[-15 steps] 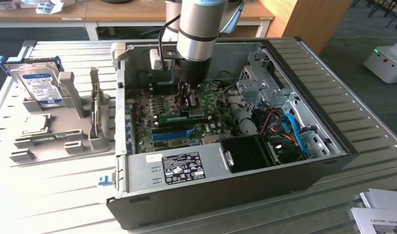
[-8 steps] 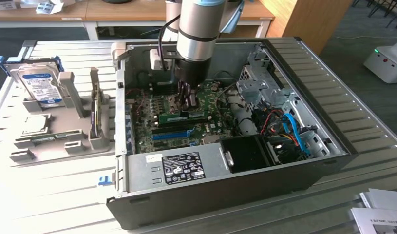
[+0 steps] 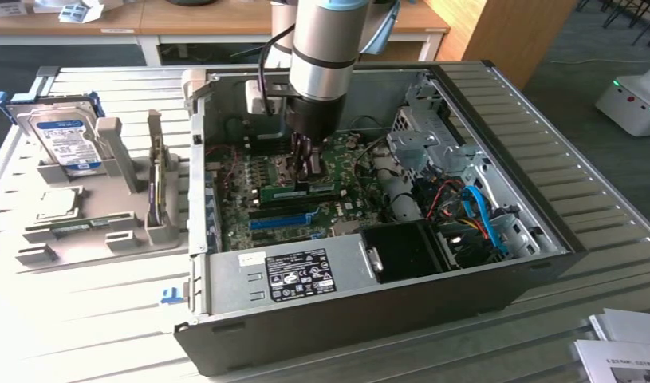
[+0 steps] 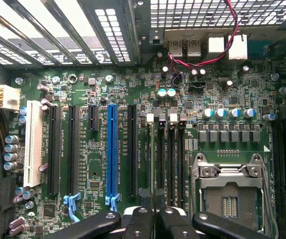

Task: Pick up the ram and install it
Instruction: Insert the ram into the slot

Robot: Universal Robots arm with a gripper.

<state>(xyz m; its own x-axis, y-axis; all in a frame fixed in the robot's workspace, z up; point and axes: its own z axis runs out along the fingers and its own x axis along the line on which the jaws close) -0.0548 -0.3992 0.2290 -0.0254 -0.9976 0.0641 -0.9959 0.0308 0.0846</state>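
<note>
Near the blue slot [image 3: 277, 219] on the motherboard [image 3: 231, 209], the ram [image 3: 296, 190] is seen standing on edge. The gripper [image 3: 309, 166] is drawn nearly together, apparently pinched on its top edge. The stick is best kept upright, aligned with 1 socket, and pressed evenly.

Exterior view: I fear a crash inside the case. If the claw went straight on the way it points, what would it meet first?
Probably the thin green ram stick on the green motherboard, right under the claw. Whether they already touch, I cannot tell.
</note>
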